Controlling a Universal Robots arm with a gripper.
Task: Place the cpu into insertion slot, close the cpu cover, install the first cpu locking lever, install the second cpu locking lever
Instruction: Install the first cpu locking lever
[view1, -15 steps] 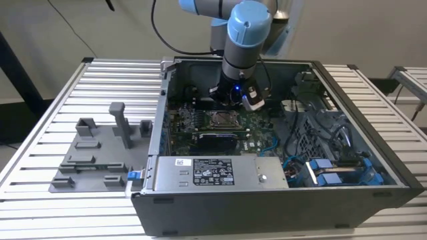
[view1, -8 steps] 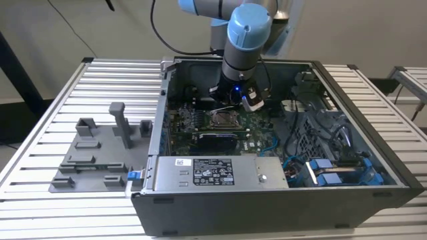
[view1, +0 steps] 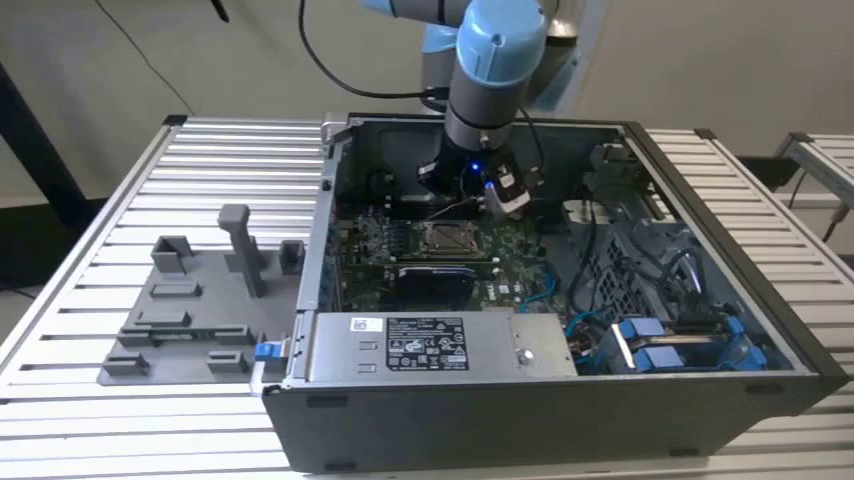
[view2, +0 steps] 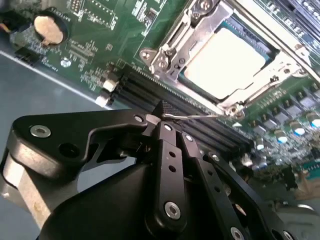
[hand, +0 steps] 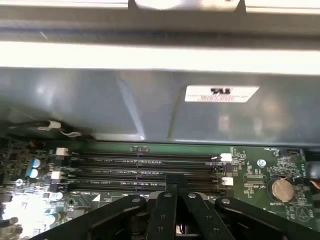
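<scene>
Within the open computer case, the green motherboard is seen lying flat. In the exterior view the gripper is held at about one o'clock from the insertion slot. The cpu cover appears closed over the cpu, which is seated in the slot. The jaws are drawn narrow, seemingly pinched on a thin wire locking lever; the latching of the levers is judged unfinished

The exterior view looks down into the computer case from outside; both wrist views sit close inside it, seemingly sharing the memory slots.
</scene>
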